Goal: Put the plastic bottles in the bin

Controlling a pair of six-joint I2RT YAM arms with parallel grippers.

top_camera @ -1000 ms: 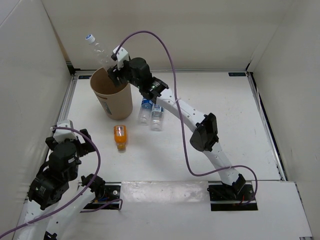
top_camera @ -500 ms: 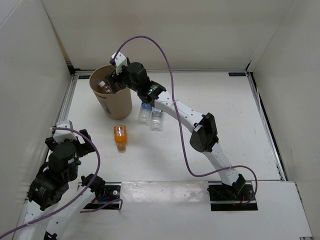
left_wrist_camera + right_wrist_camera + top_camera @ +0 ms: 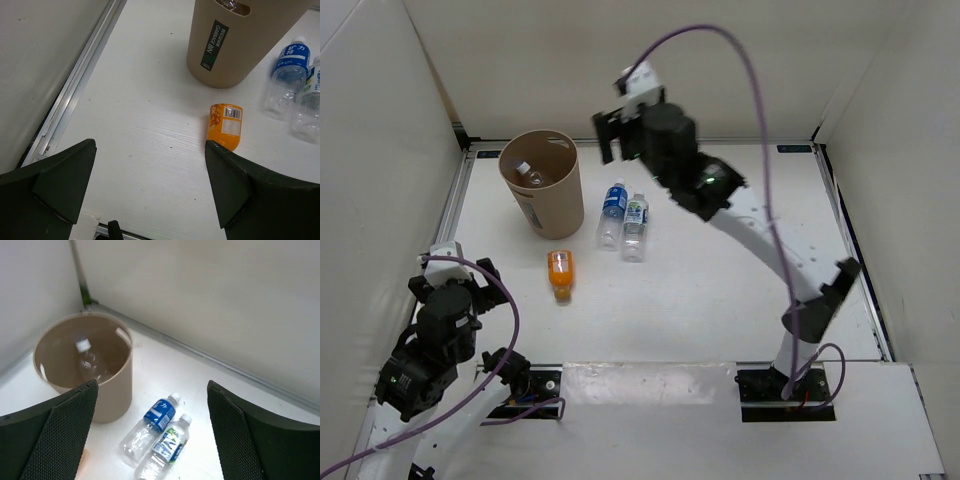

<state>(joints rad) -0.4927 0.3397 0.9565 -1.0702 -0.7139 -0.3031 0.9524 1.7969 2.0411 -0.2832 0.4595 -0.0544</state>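
White tabletop [image 3: 720, 300] before you holds the bin [image 3: 556, 208] with a clear bottle [image 3: 527, 174] inside, orange bottle [image 3: 560, 272], blue-label bottle [image 3: 612, 212] and green-label bottle [image 3: 635, 227] lying beside it; your right gripper [image 3: 152, 385] and left gripper [image 3: 150, 145] gape empty.

Work area was a white table [image 3: 740, 290] w/ faint wood grain, boxed in on 3 sides by plain white panels: back wall [image 3: 740, 70], L wall [image 3: 370, 170], R wall [image 3: 910, 190]. A metal L rail [image 3: 459, 205] ran along the table's L edge at the wall's foot. A darker R rail [image 3: 853, 250] ran along the opp. edge. A black L bracket [image 3: 461, 134] sat in the far L corner & a black R bracket [image 3: 817, 133] in the far R corner. A small dark label [image 3: 794, 149] lay flat nr the far R corner. A glossy strip [image 3: 650, 382] crossed the near edge & caught glare. Light was even & diffuse, shadows soft. A few dark specks dotted the tabletop on the R half.
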